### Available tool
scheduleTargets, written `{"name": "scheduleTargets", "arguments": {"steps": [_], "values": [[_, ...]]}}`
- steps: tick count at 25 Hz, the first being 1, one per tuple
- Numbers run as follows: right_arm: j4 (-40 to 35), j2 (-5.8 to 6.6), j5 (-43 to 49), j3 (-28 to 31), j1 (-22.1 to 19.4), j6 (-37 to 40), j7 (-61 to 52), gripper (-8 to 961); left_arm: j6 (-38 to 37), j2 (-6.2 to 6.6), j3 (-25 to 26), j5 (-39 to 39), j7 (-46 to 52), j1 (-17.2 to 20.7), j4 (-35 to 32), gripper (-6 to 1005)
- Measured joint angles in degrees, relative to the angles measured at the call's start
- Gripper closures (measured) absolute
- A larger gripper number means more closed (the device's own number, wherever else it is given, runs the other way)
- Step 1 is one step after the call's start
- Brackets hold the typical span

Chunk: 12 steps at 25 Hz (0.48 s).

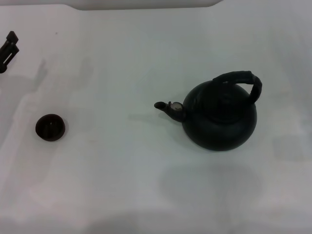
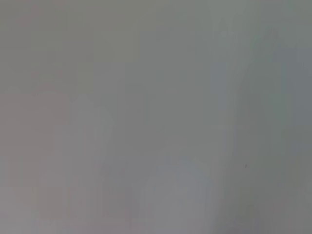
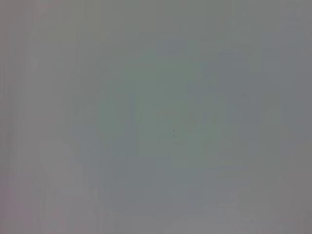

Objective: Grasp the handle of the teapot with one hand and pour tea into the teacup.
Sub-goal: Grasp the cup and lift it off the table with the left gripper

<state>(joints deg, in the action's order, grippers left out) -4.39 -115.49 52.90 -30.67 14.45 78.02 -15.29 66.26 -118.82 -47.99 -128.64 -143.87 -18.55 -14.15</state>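
Observation:
The round matte black teapot [image 1: 220,117] stands upright on the white table, right of centre, with its short spout [image 1: 168,108] pointing left toward the teacup. Its thick black ribbed handle [image 1: 243,80] arches over the top and nothing holds it. The tiny dark teacup [image 1: 50,127] stands upright at the left, well apart from the teapot. My left gripper [image 1: 8,48] shows only partly at the far left edge, behind the teacup and away from both things. My right gripper is out of view. Both wrist views show only bare pale surface.
The white table [image 1: 122,185] spreads under everything, and its back edge [image 1: 141,7] shows at the top. A wide gap of table lies between teacup and teapot.

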Motion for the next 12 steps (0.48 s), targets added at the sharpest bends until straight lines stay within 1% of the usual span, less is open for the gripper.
{"name": "scheduleTargets", "arguments": {"steps": [4,12], "values": [[-0.02,0.0,-0.08,0.0,0.15,-0.05,0.0,89,0.04,0.02,-0.02,0.18,0.43,0.0,-0.14,164],[0.16,0.0,-0.15,0.0,0.3,-0.06,0.0,89,-0.02,0.16,-0.09,2.91,3.84,-0.07,-1.8,164]]}}
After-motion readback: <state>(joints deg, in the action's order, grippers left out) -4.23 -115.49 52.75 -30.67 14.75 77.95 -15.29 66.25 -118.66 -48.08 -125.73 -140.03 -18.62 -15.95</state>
